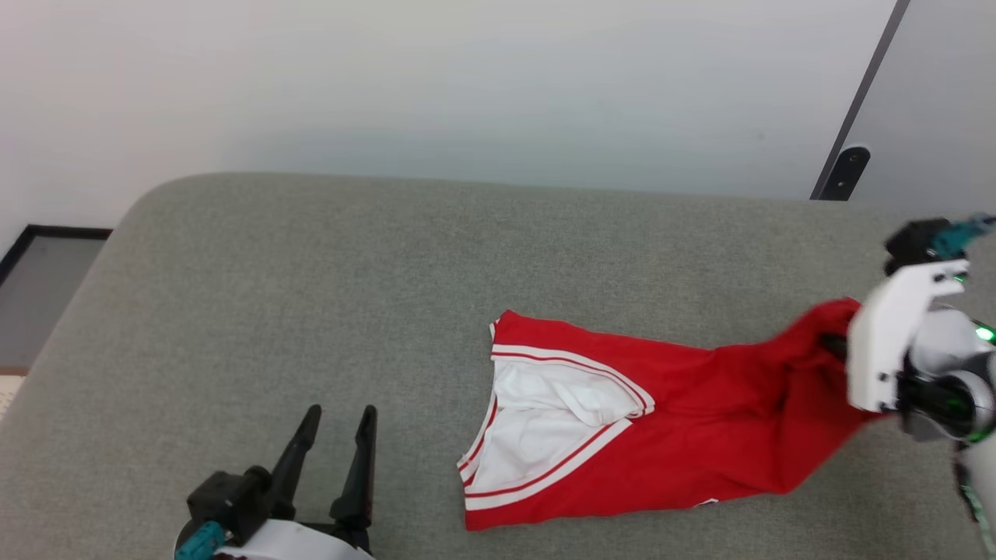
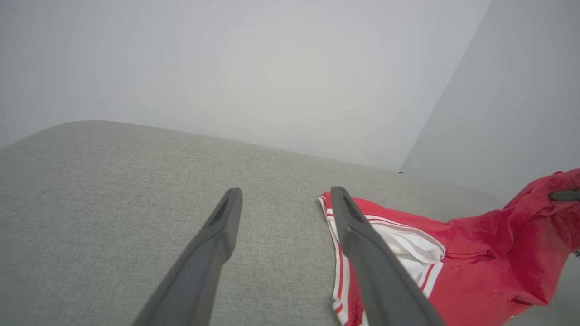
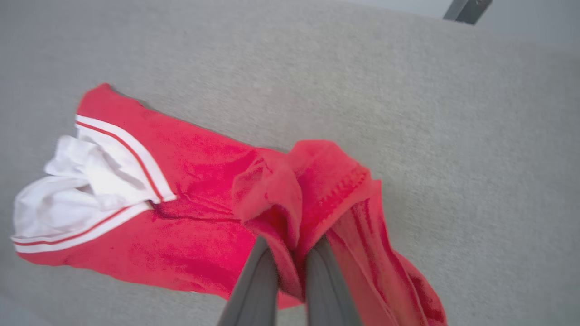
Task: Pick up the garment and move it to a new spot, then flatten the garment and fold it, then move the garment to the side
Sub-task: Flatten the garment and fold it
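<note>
Right wrist view runs down the smooth, tapering dark-grey fingers of the right gripper (image 3: 292,258), which are clenched tight on a bunched fold of the garment (image 3: 195,181), a soft red jersey with a slightly fuzzy knit. From that pinch the cloth rises into a crumpled peak. One loose flap hangs past the fingers on their right, while the rest trails away to their left and lies on the cushion (image 3: 453,136). At the end farthest from the grip, an opening edged in a white band with thin red stripes gapes in a V, showing rumpled white fabric inside. The cushion is grey, coarsely woven upholstery with a rounded back edge. Over it the left gripper (image 1: 340,420) has its long fingers spread wide, released and holding nothing; the jersey's striped end lies near it on its right, apart from it. Beyond the cushion rises a plain pale wall (image 1: 467,78), with a slanted dark bar (image 1: 856,101) above the right gripper and a black frame (image 1: 47,233) off to the left gripper's left.
</note>
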`<state>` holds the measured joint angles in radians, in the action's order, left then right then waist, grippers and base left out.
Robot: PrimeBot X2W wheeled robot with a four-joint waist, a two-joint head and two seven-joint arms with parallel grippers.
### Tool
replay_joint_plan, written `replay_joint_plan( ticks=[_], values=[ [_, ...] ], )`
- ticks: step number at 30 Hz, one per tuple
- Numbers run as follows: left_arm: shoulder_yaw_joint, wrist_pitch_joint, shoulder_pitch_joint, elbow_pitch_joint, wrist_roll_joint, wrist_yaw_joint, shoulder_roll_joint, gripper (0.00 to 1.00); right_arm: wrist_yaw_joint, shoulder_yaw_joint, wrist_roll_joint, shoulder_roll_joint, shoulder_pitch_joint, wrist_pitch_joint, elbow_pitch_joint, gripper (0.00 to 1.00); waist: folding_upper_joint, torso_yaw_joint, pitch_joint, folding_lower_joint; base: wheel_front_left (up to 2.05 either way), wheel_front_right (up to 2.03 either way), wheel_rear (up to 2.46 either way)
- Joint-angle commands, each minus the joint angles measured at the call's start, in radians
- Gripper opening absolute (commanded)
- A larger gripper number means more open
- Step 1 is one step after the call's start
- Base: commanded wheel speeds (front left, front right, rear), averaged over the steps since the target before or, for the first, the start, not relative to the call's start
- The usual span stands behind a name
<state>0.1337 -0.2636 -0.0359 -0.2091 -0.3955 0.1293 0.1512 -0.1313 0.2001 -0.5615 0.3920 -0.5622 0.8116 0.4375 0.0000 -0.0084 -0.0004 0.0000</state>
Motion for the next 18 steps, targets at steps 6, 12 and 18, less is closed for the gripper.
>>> replay_joint_plan(
  ticks=[6, 12, 18],
  values=[
    [0.011, -0.001, -0.009, -0.008, -0.011, 0.002, -0.015, 1.00, 0.001, -0.017, 0.071, -0.156, -0.011, 0.050, -0.119, 0.00, 0.0000, 0.039, -0.009, 0.0000, 0.00, 0.00, 0.00],
    [0.040, -0.001, -0.033, -0.017, -0.019, 0.002, -0.025, 1.00, 0.001, 0.002, 0.155, -0.287, -0.021, 0.058, -0.125, 0.00, 0.0000, 0.111, 0.006, 0.0000, 0.00, 0.00, 0.00],
    [0.066, -0.001, -0.070, -0.024, -0.026, 0.002, -0.034, 1.00, 0.001, 0.031, 0.209, -0.331, -0.034, 0.034, -0.060, 0.00, 0.0000, 0.176, 0.037, 0.0000, 0.00, 0.00, 0.00]
  ],
)
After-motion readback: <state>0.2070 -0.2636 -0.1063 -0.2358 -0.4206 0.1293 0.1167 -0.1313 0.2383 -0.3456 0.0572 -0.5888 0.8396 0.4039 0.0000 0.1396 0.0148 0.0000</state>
